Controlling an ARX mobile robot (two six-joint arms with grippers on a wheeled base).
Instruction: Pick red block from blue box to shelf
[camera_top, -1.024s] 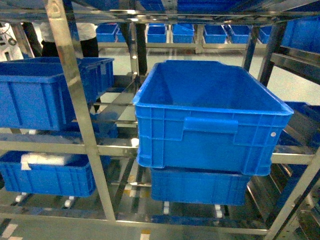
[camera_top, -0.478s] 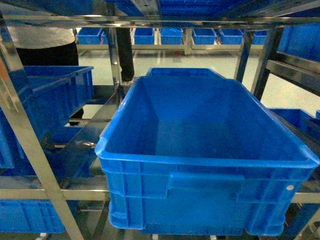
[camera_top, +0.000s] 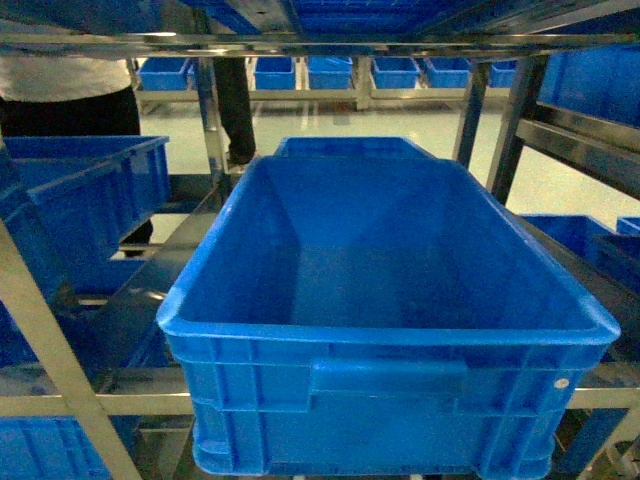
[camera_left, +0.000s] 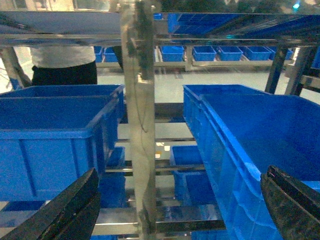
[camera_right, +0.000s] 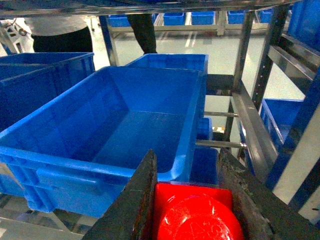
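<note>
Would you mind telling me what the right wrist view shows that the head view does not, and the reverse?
Only the right wrist view shows the right gripper, its dark fingers closed on the red block at the bottom of the picture. Only the head view shows the front wall of the big bright blue crate face on, with its moulded handle and a second crate to its left seen from above. Both show that same crate open and empty on the steel shelf, with rows of small blue bins far behind.
</note>
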